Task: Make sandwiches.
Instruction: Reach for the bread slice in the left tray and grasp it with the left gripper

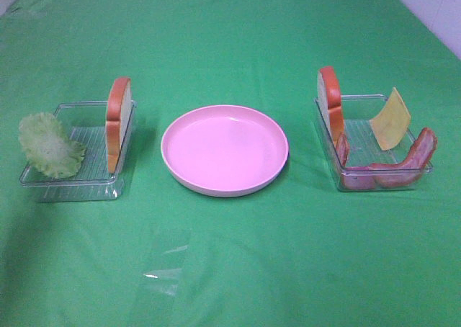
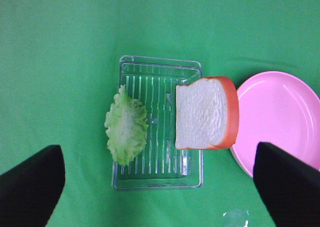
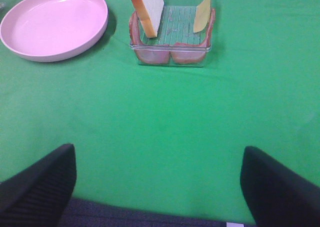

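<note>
Sandwiches are not yet begun: nothing has been laid on the pink plate point(image 1: 225, 190) at the centre of the exterior view. The parts are split between two clear trays. In the left tray point(image 1: 72, 185), at the left of the frame, one bread slice point(image 1: 119, 122) is stood on edge against the wall nearest the plate, and a lettuce leaf point(image 1: 49, 145) is draped over the opposite wall. In the right tray point(image 1: 364, 96), at the right of the frame, a second bread slice point(image 1: 330, 100) is stood on edge at the plate side, a cheese square point(image 1: 391, 118) is leaned at the far side, and bacon strips point(image 1: 403, 170) are curled along the near and outer walls.

The left gripper point(image 2: 157, 149) is seen spread wide with nothing held. The left tray is framed between its fingers point(image 2: 35, 182), so that slice is judged the nearer target. Its long axis is run from the near edge of the exterior frame toward the far edge, thin edge upward, so the jaws would have to be closed across its two flat faces. The right gripper point(image 3: 157, 151) is likewise spread and empty, but is placed well back from its tray.

Neither arm is shown in the exterior view; the jaws are shown only by the wrist views. The white face of the left slice is shown by the left wrist view, where the exterior view gives mostly crust.
</note>
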Available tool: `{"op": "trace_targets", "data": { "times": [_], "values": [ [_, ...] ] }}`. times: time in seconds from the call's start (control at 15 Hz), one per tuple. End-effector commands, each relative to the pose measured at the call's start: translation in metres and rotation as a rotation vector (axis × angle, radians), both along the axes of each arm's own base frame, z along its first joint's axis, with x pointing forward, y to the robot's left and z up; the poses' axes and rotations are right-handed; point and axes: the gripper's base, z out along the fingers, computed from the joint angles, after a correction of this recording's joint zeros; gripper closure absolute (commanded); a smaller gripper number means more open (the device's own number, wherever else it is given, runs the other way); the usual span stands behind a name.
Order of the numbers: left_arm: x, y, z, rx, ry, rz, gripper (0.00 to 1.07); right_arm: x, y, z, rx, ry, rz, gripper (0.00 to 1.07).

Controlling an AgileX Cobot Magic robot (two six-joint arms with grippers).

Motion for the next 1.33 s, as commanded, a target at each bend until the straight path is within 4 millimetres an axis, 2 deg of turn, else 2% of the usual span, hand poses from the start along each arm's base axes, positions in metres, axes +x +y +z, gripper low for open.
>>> {"op": "trace_targets", "data": {
  "times": [0.07,0.13,0.2,0.33,0.47,0.53,0.6,0.93,1.33],
  "values": [
    [0.023,-0.034,-0.012,0.019,0.060,-0.022,0.12,-0.002,0.000,-0.001,0.008,-0.019,-0.002,0.20],
    [0.028,-0.043,-0.016,0.033,0.076,-0.029,0.12,-0.002,0.000,-0.001,0.008,-0.019,-0.002,0.20],
    [0.043,-0.079,-0.035,0.076,0.158,-0.076,0.12,-0.002,0.000,-0.001,0.008,-0.019,-0.002,0.20],
    [0.051,-0.103,-0.047,0.114,0.201,-0.109,0.12,-0.002,0.000,-0.001,0.008,-0.019,-0.002,0.20],
    [0.061,-0.122,-0.071,0.181,0.279,-0.114,0.12,-0.002,0.000,-0.001,0.008,-0.019,-0.002,0.20],
    [0.067,-0.125,-0.089,0.205,0.347,-0.109,0.12,-0.002,0.000,-0.001,0.008,-0.019,-0.002,0.20],
    [0.071,-0.127,-0.100,0.203,0.371,-0.097,0.12,-0.002,0.000,-0.001,0.008,-0.019,-0.002,0.20],
    [0.087,-0.138,-0.142,0.160,0.412,-0.114,0.12,-0.002,0.000,-0.001,0.008,-0.019,-0.002,0.20],
    [0.100,-0.145,-0.169,0.134,0.378,-0.152,0.12,-0.002,0.000,-0.001,0.008,-0.019,-0.002,0.20]
  ]
}}
